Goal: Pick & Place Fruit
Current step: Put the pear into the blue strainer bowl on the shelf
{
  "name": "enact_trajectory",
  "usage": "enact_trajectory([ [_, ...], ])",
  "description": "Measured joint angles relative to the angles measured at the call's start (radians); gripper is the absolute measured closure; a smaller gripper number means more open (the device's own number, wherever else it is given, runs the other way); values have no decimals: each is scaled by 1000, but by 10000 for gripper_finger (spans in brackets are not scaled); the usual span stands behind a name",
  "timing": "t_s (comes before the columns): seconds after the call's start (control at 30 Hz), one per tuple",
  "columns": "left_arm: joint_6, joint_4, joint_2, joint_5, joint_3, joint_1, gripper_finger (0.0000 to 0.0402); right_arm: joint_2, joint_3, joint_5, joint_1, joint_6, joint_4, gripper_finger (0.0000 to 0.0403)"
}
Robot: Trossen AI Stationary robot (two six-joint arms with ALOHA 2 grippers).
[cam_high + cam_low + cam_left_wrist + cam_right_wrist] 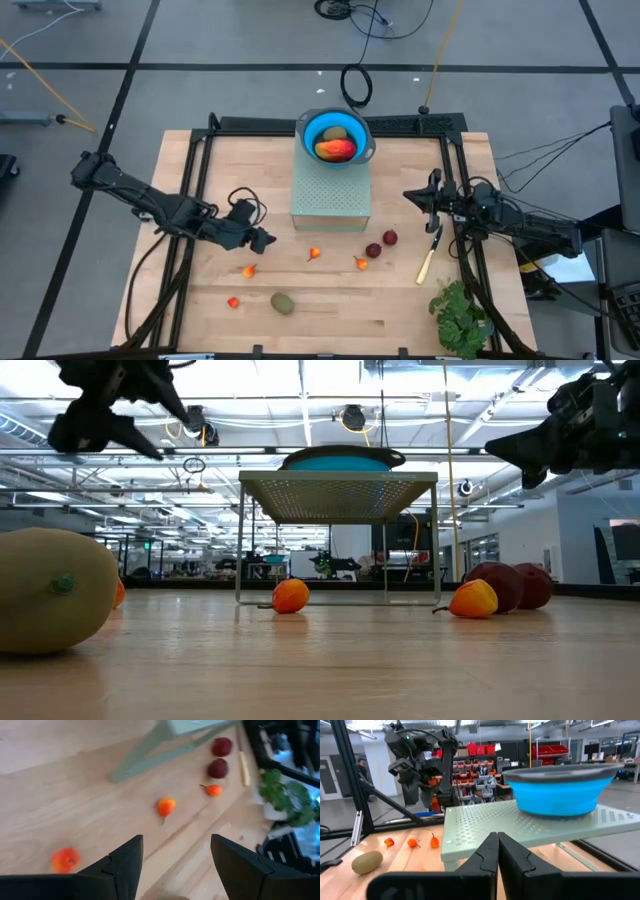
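Spreading out beyond the wooden table (200, 160): grey floor (230, 40) crossed by dark lines and trailing cables (380, 20). Glowing overhead, rows of strip lights (300, 380) in an open hall. Standing at the far wall, shelving with red bins (485, 749).

Bright overhead light (wrist view blurred).

A workshop hall — red parts bins (485, 749), exposed ceiling lights (352, 417).
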Motion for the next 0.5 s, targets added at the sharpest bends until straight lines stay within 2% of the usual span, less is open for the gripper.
enact_trajectory([
  [0.33, -130, -135, 4, 43, 0, 14, 167, 0, -2, 1, 0, -3, -1, 403],
  [0.5, -208, -193, 52, 117, 0, 34, 167, 0, -3, 1, 0, -3, -4, 403],
])
